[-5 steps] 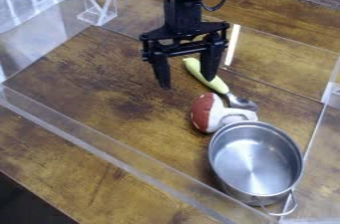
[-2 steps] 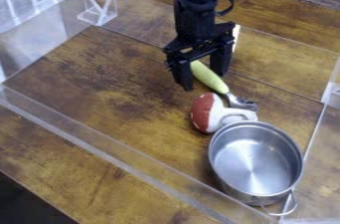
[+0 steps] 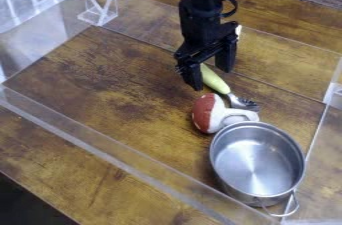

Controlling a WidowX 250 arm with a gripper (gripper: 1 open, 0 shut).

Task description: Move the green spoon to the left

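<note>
Rightward and lower since a moment ago, my gripper (image 3: 214, 74) now hangs open over the spoon (image 3: 214, 79), apparently not gripping it, just beyond the red-and-white thing (image 3: 218, 115) beside the pot (image 3: 257, 163).

"What colours do we see?"
"We see a yellow-green handle on the spoon (image 3: 214, 79), a red-and-white rounded object (image 3: 211, 114), a silver-grey pot (image 3: 257, 163) and brown, wood-grained tabletop (image 3: 100, 89)."
</note>
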